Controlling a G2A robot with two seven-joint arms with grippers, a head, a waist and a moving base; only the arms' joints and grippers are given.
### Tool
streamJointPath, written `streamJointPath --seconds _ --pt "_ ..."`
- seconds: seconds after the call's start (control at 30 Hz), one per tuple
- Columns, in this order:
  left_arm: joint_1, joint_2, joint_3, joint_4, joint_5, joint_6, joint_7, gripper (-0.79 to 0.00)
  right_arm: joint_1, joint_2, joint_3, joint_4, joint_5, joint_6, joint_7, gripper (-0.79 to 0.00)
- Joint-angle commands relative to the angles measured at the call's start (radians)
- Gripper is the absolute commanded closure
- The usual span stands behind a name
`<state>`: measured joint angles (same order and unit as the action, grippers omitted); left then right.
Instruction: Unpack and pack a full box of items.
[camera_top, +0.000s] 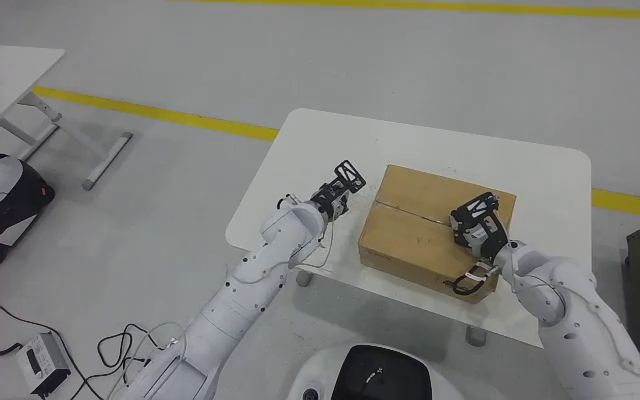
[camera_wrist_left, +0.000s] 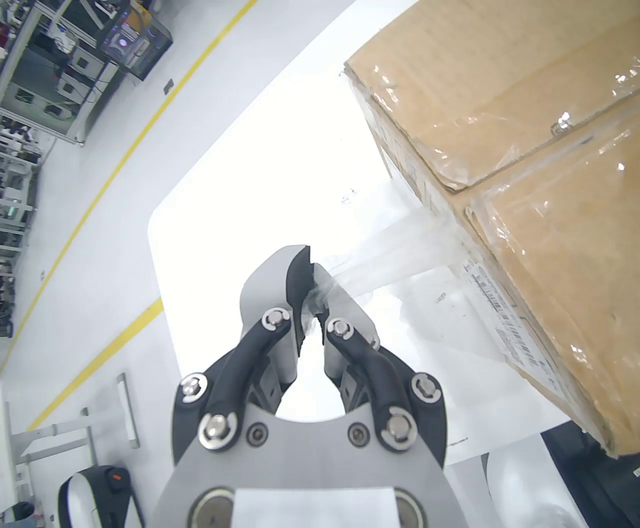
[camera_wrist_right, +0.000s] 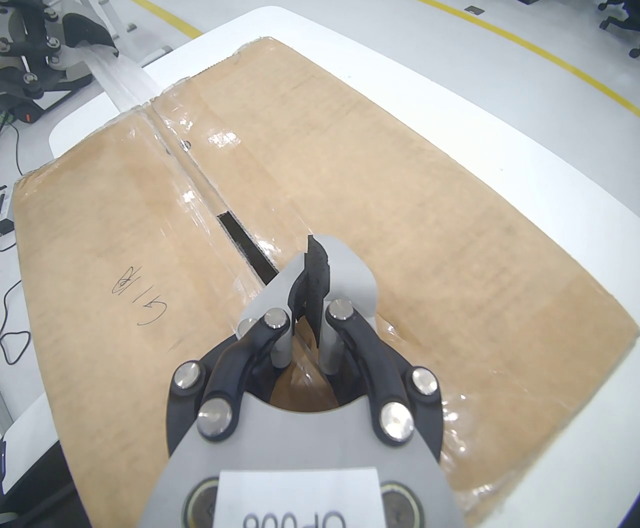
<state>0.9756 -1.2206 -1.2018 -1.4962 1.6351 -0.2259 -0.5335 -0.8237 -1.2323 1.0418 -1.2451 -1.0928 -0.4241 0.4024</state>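
My left gripper (camera_wrist_left: 309, 280) pinches the flimsy, clingy tape strip (camera_wrist_left: 395, 250); right gripper (camera_wrist_right: 314, 270), closed, seemingly presses the stiff box (camera_top: 430, 230).

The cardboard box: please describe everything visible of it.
Brown cardboard box, closed, lying flat on the white table. Two top flaps meet at a seam with a dark gap. Clear tape covers the seam; one strip stretches from its end to the left gripper, which pinches it. The shut right gripper is above the seam.

You have on record:
- white table (camera_top: 300, 160), rounded corners, centre
- yellow floor line (camera_top: 150, 112), beyond it
- second white table (camera_top: 25, 65), far left
- black cables (camera_top: 120, 350) and small grey unit (camera_top: 40, 362), floor, near left
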Motion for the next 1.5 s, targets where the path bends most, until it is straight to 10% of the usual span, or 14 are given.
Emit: streamJointPath --seconds 0.0,0.4,0.5,0.6,1.47 --pt "0.002 0.0 0.005 -0.015 0.032 0.007 0.0 0.0 -0.001 0.0 0.001 0.0 0.001 0.001 0.001 0.0" --pt "0.017 0.001 0.027 -0.063 0.206 0.03 0.0 -0.099 -0.002 -0.003 0.001 0.002 -0.005 0.002 0.0 0.0" --pt "0.02 0.0 0.029 -0.074 0.236 0.037 0.002 -0.342 -0.001 -0.004 0.001 0.003 -0.005 0.002 0.001 0.0" --pt "0.019 0.0 0.025 -0.078 0.25 0.033 -0.002 -0.785 0.0 -0.005 0.002 0.004 -0.004 0.001 0.001 0.0" --pt "-0.075 -0.031 0.079 0.207 0.179 -0.07 -0.007 -0.785 0.006 -0.009 0.014 0.008 -0.001 -0.004 0.002 0.0"
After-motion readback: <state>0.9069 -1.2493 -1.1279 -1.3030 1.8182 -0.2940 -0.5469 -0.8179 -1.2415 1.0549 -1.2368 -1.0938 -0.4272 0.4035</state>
